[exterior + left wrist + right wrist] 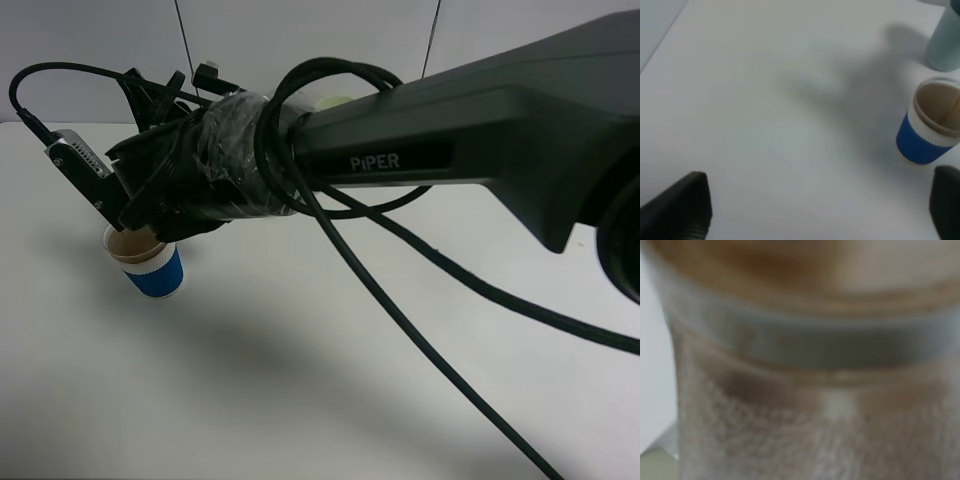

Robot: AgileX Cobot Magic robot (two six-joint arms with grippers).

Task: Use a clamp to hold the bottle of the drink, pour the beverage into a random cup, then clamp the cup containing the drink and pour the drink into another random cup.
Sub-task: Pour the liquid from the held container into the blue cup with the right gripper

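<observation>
My right arm, bulky and black-wrapped, reaches across to the left in the high view. Its clamp (152, 222) hangs right over the blue-sleeved cup (152, 268). The bottle (810, 390) fills the right wrist view, blurred and very close, translucent with brown tints. In the high view the arm hides it. Brown beverage (128, 244) shows inside the cup. The cup also shows in the left wrist view (926, 135), upright on the table. My left gripper (815, 215) is open and empty, well above the table, with the cup beside its far finger (947, 202).
A teal cup (945, 42) stands just beyond the blue cup. The rim of a pale green cup (335, 101) peeks out behind the right arm. Black cables (420, 330) hang from the arm over the white table (250, 400).
</observation>
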